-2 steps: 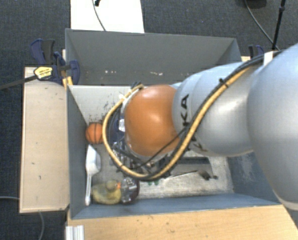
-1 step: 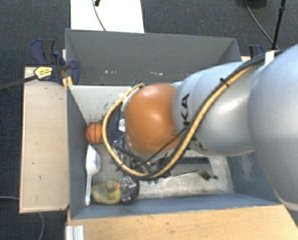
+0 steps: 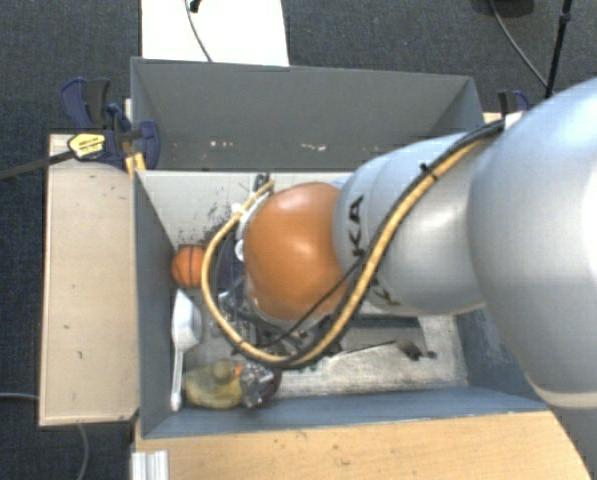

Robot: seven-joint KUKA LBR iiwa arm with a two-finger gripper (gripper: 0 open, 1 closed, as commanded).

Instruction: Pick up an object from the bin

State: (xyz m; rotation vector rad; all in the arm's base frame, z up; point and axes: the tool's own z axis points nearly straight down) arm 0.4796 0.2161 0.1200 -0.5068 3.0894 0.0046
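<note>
Gripper (image 3: 260, 363), under the arm's orange wrist cover (image 3: 288, 248), sits low in the left half of the grey metal bin (image 3: 298, 118), just beside a yellowish lumpy object (image 3: 213, 384); whether it is clenched or released cannot be told. A round orange ball (image 3: 188, 265) lies nearby.

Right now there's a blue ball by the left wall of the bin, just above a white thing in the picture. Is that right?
Not quite. The ball is orange, not blue. The camera view shows it by the bin's left wall, just above the white thing in the picture.
</note>
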